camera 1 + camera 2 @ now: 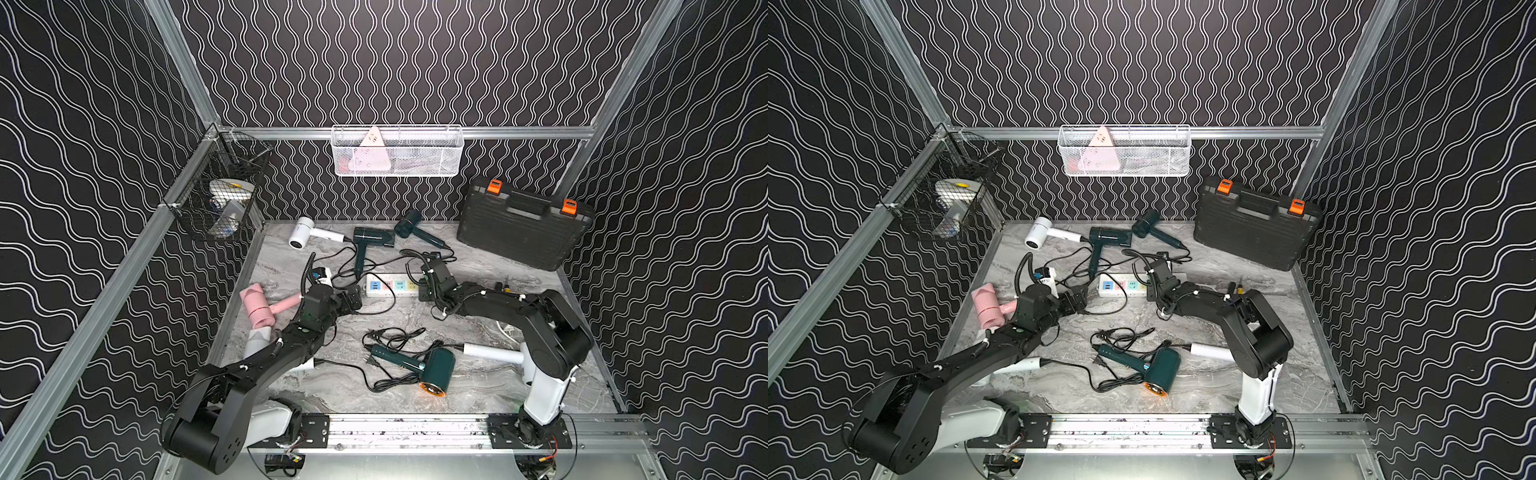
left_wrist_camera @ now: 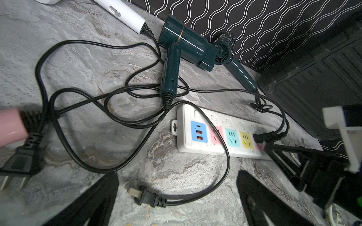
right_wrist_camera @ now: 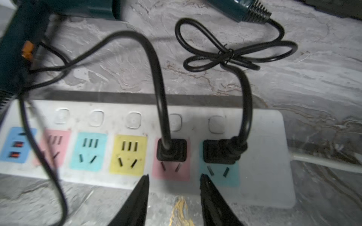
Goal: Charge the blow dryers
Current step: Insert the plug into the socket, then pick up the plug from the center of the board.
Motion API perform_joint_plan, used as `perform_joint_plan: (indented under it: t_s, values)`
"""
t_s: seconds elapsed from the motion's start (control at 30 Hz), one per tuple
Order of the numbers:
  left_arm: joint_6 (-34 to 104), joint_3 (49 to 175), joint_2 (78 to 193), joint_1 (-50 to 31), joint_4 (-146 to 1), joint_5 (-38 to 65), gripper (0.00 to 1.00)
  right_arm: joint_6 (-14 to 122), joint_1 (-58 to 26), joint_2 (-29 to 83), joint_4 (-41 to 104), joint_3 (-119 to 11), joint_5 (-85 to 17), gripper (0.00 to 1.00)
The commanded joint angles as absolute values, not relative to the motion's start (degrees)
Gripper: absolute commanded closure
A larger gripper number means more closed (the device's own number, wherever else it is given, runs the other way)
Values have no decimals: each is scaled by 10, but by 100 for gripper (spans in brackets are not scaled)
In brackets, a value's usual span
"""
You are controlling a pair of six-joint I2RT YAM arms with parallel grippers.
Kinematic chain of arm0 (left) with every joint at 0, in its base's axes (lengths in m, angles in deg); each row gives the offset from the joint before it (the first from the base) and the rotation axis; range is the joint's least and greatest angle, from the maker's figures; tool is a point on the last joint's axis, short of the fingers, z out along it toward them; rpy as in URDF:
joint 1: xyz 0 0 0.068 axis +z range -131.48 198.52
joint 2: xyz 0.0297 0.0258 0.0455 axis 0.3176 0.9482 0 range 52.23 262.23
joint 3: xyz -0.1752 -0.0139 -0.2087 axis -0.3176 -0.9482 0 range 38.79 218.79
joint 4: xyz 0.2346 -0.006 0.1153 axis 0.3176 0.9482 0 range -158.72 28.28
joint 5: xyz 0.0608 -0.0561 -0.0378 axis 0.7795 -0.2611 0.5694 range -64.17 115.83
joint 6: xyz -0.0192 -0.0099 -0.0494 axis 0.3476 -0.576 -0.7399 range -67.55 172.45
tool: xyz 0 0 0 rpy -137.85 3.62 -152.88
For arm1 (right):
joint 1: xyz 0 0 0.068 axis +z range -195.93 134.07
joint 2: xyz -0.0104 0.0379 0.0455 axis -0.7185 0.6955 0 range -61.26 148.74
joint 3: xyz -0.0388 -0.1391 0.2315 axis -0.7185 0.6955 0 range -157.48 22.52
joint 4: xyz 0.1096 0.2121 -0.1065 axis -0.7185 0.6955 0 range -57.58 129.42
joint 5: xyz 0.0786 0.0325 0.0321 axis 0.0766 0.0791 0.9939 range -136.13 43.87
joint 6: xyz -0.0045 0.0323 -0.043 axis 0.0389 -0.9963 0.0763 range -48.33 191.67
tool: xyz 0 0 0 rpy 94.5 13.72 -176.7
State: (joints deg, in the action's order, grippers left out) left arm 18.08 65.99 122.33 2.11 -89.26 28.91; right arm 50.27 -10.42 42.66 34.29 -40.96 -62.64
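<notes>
**A:** Which step is in hand?

**B:** Plugging in, I'd judge. In the right wrist view, 2 plugs sit in the power strip [image 3: 264,148]: the pink-socket plug [image 3: 171,149] at centre and the teal-socket plug [image 3: 219,152] to its right. The right gripper [image 3: 174,177], at lower centre, hangs just in front of the pink one with its fingers apart, gripping nothing.

**A:** And the left?

**B:** The left gripper [image 2: 178,173] is at the bottom of its wrist view, spread wide and empty. A loose plug [image 2: 146,196] lies on the table [image 2: 58,58] between its fingers.

**A:** So what comes next?

**B:** Probably closing on that plug, turning the prongs toward the strip and pressing it into 1 of the 3 free sockets [image 3: 128,154], left of the filled pair. Its cord loops over the strip, so it will need slack.

**A:** Count the dryers.

**B:** In a top view there are 7, all lying on the table.
- 3 green dryers [image 1: 372,238] [image 1: 409,222] [image 1: 438,368]: 2 at upper centre, 1 at lower centre.
- 3 white dryers [image 1: 300,237] [image 1: 492,352] [image 1: 305,364]: 1 at upper left, 1 at lower right, and 1 partly under the left arm.
- 1 pink dryer [image 1: 259,305] at the left edge.

With 2 plugs seated, 5 should remain.
</notes>
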Motion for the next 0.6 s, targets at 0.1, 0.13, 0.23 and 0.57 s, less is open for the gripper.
perform_joint_plan:
  t_s: [0.1, 0.13, 0.23, 0.57]
  values:
    - [174, 645, 1193, 22, -909, 314, 1, 496, -114, 361, 423, -448, -532, 36]
    - [174, 644, 1191, 22, -908, 315, 1, 493, -114, 349, 434, -449, -511, 32]
    - [174, 645, 1191, 22, -909, 313, 1, 479, -113, 321, 461, -448, -436, 26]
    - [178, 696, 1275, 22, -869, 290, 1, 404, -89, 332, 464, -399, -256, 23]
